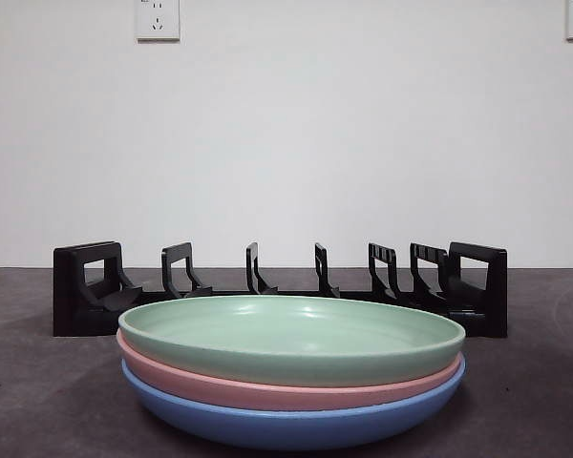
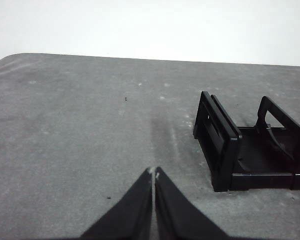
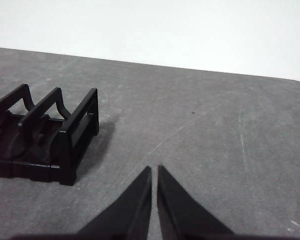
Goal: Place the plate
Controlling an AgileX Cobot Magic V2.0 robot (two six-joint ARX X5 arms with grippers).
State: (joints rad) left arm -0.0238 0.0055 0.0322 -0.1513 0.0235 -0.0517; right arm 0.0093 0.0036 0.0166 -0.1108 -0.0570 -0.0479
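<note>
you have three plates stacked low in the centre of the front view: a green plate (image 1: 291, 336) on top, a pink plate (image 1: 267, 389) under it, a blue plate (image 1: 286, 426) at the bottom, resting on the grey table (image 1: 38, 401). just behind them across the middle of the frame stands the black rack (image 1: 277, 286), its slots bare. your left gripper (image 2: 154, 172) has its jaws pressed together, holding nothing, over bare table beside one rack end (image 2: 225, 145). your right gripper (image 3: 154, 169) likewise sits closed near the other end (image 3: 75, 135).
</note>
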